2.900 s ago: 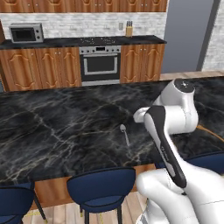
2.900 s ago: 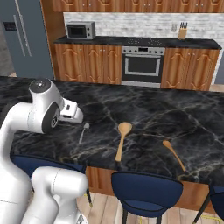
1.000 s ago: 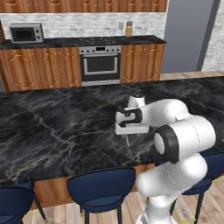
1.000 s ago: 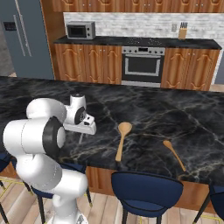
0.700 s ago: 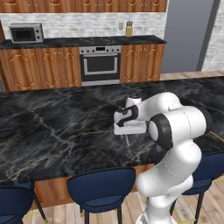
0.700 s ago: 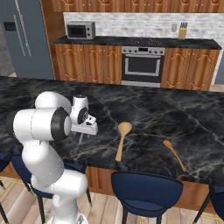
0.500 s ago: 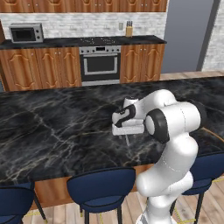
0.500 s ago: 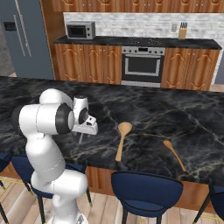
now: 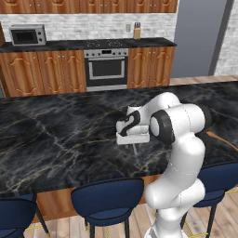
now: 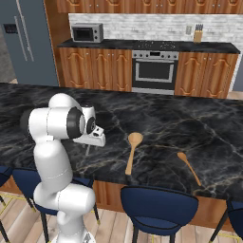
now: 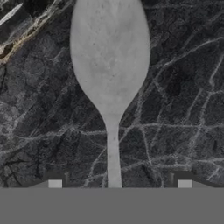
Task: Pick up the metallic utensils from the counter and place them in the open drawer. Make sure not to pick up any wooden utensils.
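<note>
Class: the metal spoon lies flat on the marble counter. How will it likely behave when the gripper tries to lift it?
The spoon looks thin and rigid, so probably light and stiff. Lying flat on the smooth counter, it may slide. Its narrow handle could slip between the fingers.

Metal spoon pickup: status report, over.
Gripper low over the counter, open, fingertips either side of the metal spoon handle. Spoon flat on counter, not lifted. Two wooden spoons lie apart to the right, clear.

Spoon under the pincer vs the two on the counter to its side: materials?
Spoon under the pincer: looks like metal, flat matte silver-grey, no grain. Long spoon and shorter spoon: look wooden, orange-brown. Counter: black marble look, pale veins.
</note>
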You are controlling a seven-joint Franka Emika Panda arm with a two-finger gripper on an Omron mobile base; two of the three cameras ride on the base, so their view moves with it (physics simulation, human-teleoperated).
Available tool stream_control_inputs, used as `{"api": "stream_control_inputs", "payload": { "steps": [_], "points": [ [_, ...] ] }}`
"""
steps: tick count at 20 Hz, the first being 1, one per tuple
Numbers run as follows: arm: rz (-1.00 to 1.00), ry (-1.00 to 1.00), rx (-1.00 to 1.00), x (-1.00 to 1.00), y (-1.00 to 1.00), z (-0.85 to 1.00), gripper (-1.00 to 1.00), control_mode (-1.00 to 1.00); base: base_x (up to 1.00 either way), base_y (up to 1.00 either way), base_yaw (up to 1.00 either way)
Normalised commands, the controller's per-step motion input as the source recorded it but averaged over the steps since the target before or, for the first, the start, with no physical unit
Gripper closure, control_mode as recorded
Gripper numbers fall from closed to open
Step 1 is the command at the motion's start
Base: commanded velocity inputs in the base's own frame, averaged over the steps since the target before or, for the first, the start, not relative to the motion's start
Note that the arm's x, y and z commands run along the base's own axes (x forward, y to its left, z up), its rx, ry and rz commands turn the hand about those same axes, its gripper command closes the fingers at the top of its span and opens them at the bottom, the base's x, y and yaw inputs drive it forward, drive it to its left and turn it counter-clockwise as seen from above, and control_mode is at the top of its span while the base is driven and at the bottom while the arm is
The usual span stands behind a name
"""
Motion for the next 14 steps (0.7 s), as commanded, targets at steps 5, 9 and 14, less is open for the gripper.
{"api": "stream_control_inputs", "payload": {
  "steps": [5, 9, 14],
  "points": [
    [0.00, 0.01, 0.00, 0.02, 0.17, -0.39, 1.00, -1.00, 0.00, 0.00, 0.00],
    [0.01, 0.00, 0.00, 0.00, 0.21, -0.20, 1.00, -1.00, 0.00, 0.00, 0.00],
    [0.08, -0.01, 0.00, -0.16, 0.28, -0.04, 1.00, -1.00, 0.00, 0.00, 0.00]
  ]
}}
